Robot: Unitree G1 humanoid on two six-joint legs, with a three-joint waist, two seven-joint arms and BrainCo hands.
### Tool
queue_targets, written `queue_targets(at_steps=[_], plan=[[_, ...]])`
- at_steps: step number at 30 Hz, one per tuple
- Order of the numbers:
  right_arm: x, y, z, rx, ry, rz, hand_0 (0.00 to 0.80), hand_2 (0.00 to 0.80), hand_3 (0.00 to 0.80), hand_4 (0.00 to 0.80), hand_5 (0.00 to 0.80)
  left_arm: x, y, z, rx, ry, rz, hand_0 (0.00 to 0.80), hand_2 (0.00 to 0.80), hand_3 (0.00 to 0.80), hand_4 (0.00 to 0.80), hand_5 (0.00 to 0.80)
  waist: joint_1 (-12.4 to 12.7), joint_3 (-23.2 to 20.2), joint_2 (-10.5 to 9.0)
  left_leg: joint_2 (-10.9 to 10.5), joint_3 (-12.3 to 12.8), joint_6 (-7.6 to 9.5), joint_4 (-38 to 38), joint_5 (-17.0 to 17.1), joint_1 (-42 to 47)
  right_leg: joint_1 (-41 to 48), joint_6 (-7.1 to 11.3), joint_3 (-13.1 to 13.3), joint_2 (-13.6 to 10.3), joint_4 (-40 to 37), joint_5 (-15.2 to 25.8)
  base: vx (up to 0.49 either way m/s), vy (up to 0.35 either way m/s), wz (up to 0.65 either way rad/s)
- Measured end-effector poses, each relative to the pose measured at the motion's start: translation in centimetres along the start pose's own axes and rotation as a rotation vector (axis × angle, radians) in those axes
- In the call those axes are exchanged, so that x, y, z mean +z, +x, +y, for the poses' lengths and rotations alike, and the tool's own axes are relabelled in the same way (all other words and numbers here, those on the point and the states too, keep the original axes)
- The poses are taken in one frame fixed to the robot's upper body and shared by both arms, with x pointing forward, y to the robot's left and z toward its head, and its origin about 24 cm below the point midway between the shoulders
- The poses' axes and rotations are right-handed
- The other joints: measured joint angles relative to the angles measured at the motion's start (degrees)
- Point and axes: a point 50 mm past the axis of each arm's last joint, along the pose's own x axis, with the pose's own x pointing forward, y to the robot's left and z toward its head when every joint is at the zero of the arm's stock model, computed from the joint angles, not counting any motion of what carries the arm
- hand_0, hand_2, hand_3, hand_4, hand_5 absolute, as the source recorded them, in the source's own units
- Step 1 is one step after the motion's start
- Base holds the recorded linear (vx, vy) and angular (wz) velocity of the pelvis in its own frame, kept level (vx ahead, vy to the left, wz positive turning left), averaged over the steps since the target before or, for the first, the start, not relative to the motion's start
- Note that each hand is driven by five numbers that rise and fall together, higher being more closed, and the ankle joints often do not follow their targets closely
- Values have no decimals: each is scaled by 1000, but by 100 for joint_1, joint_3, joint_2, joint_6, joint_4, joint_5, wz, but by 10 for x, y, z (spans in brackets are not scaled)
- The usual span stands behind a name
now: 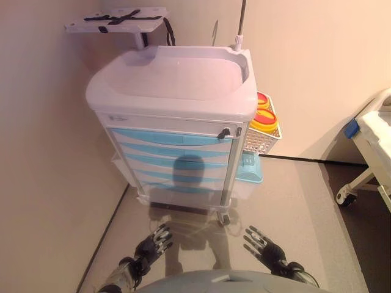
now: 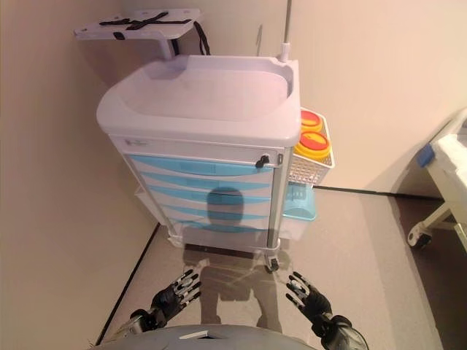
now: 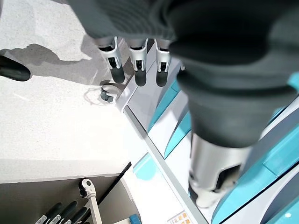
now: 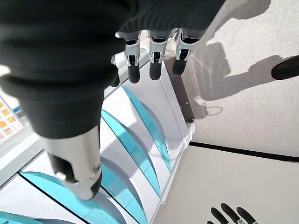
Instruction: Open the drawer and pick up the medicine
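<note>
A white medical cart (image 1: 177,82) stands against the wall ahead. Its front has several blue-handled drawers (image 1: 177,155), all closed, and a black lock knob (image 1: 225,131) at the top right. No medicine shows in any view. My left hand (image 1: 153,244) hangs low at the lower left, fingers straight and empty. My right hand (image 1: 261,244) hangs low at the lower right, also open and empty. Both are well short of the cart. The left wrist view shows straight fingers (image 3: 135,56) with the drawers (image 3: 187,130) past them. The right wrist view shows the same (image 4: 152,51).
A white side basket (image 1: 264,131) with yellow, red-lidded containers (image 1: 263,119) hangs on the cart's right, a blue bin (image 1: 249,168) below it. A tray on a pole (image 1: 119,21) stands behind. A wheeled bed frame (image 1: 369,152) is at the right. A wall is close on the left.
</note>
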Motion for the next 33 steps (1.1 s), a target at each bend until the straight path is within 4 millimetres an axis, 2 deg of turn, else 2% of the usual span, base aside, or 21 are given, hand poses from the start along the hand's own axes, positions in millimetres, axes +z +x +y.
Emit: queue_targets(at_steps=[33], plan=[[-2, 0, 0, 1, -1, 15, 0, 0, 0, 0, 0, 2, 0, -1, -18, -66, -34, 0, 0, 0, 0, 0, -1, 25, -15, 4, 3, -25, -1, -17, -105, -110, -2, 7, 1, 4, 1, 12, 7, 0]])
